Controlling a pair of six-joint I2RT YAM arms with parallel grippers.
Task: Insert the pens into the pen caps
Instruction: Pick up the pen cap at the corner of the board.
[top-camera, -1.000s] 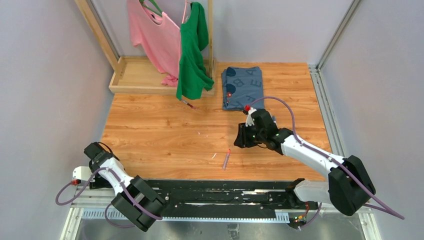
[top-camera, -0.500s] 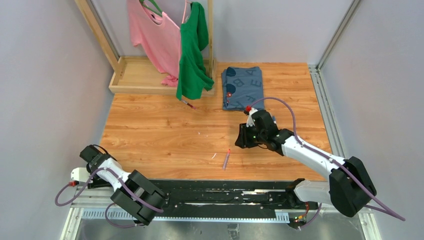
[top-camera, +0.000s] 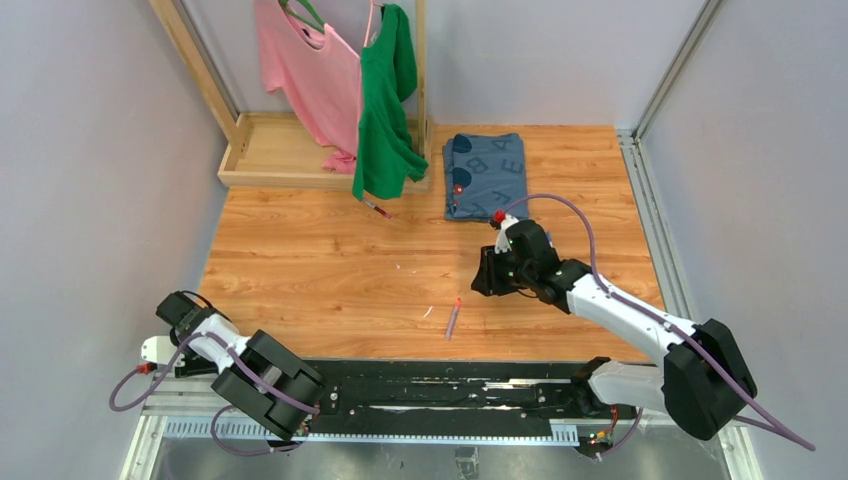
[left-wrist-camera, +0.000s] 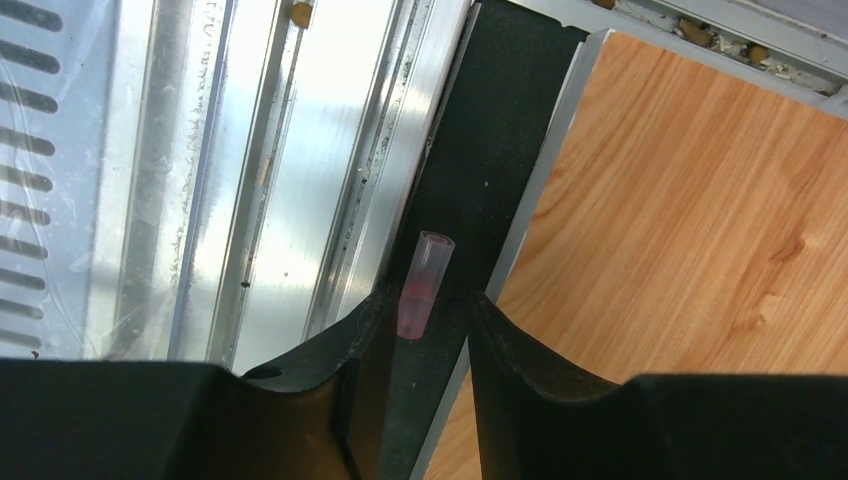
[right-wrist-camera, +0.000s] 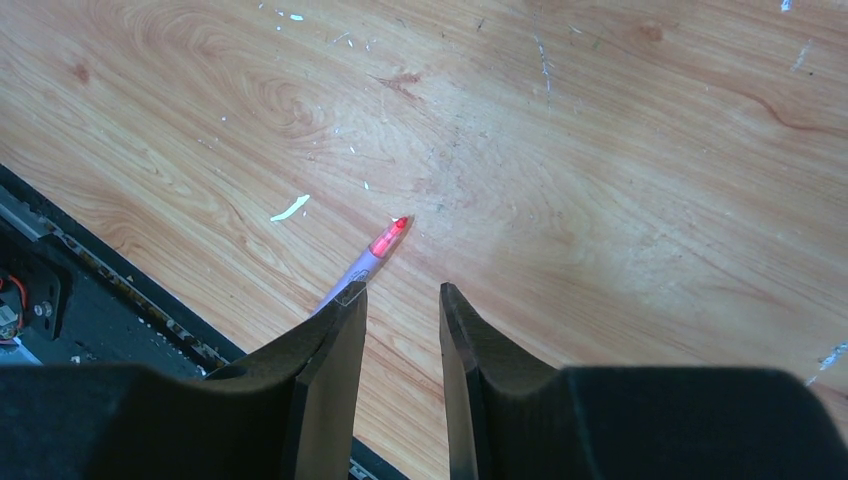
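Note:
A pink-tinted translucent pen cap (left-wrist-camera: 424, 285) sits between the fingertips of my left gripper (left-wrist-camera: 430, 300), open end pointing away. It lies against the left finger, with a gap to the right finger. I cannot tell whether it rests on the black strip below. That gripper (top-camera: 172, 308) is off the table's near-left corner. My right gripper (right-wrist-camera: 403, 292) is narrowly open and empty above the wood. A purple pen with a red tip (right-wrist-camera: 372, 250) lies just ahead of its left fingertip, also seen from above (top-camera: 453, 320). A dark red pen (top-camera: 376, 208) lies by the green shirt.
A white sliver of scrap (right-wrist-camera: 290, 208) lies left of the purple pen. A folded blue shirt (top-camera: 486, 172) is behind the right gripper. A wooden rack (top-camera: 290, 165) with a pink and a green shirt (top-camera: 385, 100) stands at the back left. Metal rails (left-wrist-camera: 290, 180) run along the near edge.
My left arm has moved down slightly at the near-left corner. The right gripper has hardly moved. The pens lie where they were.

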